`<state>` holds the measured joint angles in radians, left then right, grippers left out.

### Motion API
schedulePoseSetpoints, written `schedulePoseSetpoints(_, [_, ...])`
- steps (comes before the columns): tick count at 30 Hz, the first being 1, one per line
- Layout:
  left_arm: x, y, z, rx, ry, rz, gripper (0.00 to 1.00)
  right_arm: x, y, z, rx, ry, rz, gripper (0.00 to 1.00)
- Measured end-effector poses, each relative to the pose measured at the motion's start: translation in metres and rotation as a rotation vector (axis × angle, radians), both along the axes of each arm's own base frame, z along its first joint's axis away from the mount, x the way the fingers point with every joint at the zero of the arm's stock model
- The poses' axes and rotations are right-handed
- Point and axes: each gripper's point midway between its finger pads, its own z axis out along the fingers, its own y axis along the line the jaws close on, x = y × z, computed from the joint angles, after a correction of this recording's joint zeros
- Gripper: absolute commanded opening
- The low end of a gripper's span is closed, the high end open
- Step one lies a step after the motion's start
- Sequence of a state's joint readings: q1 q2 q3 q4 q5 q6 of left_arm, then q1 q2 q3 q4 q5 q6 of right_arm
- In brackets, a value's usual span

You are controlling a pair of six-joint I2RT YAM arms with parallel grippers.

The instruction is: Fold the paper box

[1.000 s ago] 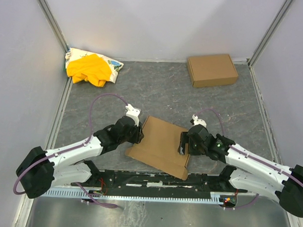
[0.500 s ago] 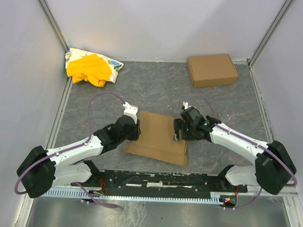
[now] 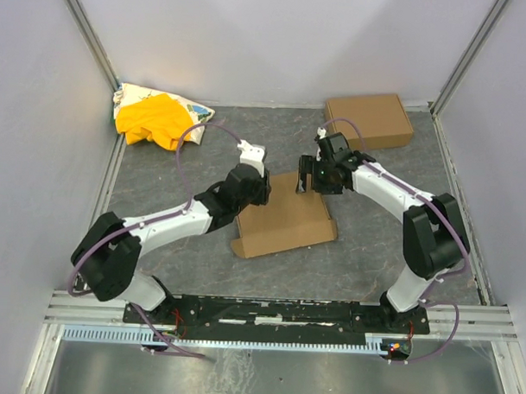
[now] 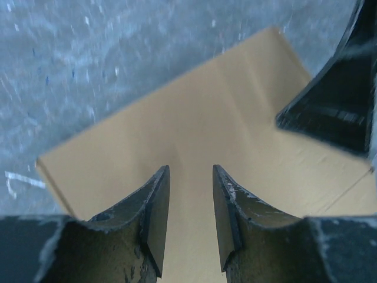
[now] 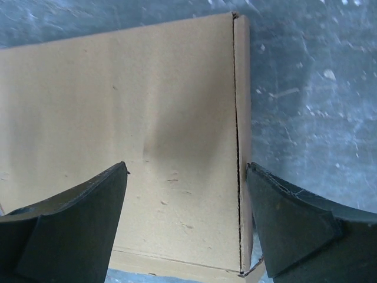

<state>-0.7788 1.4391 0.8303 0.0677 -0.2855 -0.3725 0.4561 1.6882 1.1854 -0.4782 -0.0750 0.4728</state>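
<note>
**Top external view: folded paper box flat at mid-table, both grippers at its far end**

You have the paper box (image 3: 285,222) lying flat on the grey table (image 3: 373,253), roughly at the centre and turned a little askew to the table edges. It reads as a flat rectangle with its near flap open, plain brown face up. Well apart from it, the other cardboard box (image 3: 368,121) sits in the far right corner and the yellow-and-white cloth heap (image 3: 159,117) in the far left corner.

Your left gripper (image 3: 256,191) reaches in over the far left part of the paper box. In its wrist view the two fingers (image 4: 154,206) stand a narrow gap apart, pointing down at the brown face, and only cardboard shows through the gap, with nothing pinched. Whether the tips touch the surface you cannot tell from these views. The dark shape at the upper right of that view is the other arm's gripper, close by over the same face.

Your right gripper (image 3: 305,176) is at the box's far corner, just beside the left one. Its wrist view shows the fingers (image 5: 76,218) spread wide, holding nothing, above the top face. A straight slit (image 5: 237,118) runs down the box near its right edge, leaving a narrow strip of cardboard beside it, and the right-hand finger sits just past that strip. Contact with the box cannot be judged here either.
</note>
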Motion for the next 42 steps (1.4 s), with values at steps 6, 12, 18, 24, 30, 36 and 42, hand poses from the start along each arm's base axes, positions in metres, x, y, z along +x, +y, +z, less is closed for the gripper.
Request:
schedulePoseSetpoints(6, [0.052, -0.004, 0.021, -0.021, -0.052, 0.036, 0.41, 0.022, 0.009, 0.005, 0.018, -0.011, 0.009, 0.92])
schedulePoseSetpoints(12, [0.041, 0.021, 0.034, -0.035, -0.056, 0.072, 0.38, 0.025, -0.014, 0.013, -0.011, -0.044, -0.035, 0.92])
schedulePoseSetpoints(18, [-0.034, 0.072, 0.004, -0.202, 0.012, 0.176, 0.34, 0.007, -0.033, 0.003, 0.022, -0.026, -0.057, 0.93])
schedulePoseSetpoints(24, [-0.06, 0.085, -0.027, -0.265, 0.089, 0.223, 0.36, -0.011, -0.026, -0.016, 0.074, 0.025, -0.014, 0.93])
schedulePoseSetpoints(30, [-0.057, 0.075, -0.032, -0.302, 0.114, 0.215, 0.37, -0.016, -0.019, -0.019, 0.113, 0.037, 0.006, 0.92])
schedulePoseSetpoints(36, [-0.05, 0.062, -0.051, -0.26, 0.185, 0.204, 0.37, -0.023, -0.02, -0.02, 0.121, 0.037, 0.007, 0.92])
schedulePoseSetpoints(42, [-0.044, 0.057, -0.052, -0.254, 0.192, 0.203, 0.38, -0.026, -0.021, -0.016, 0.125, 0.028, 0.008, 0.92])
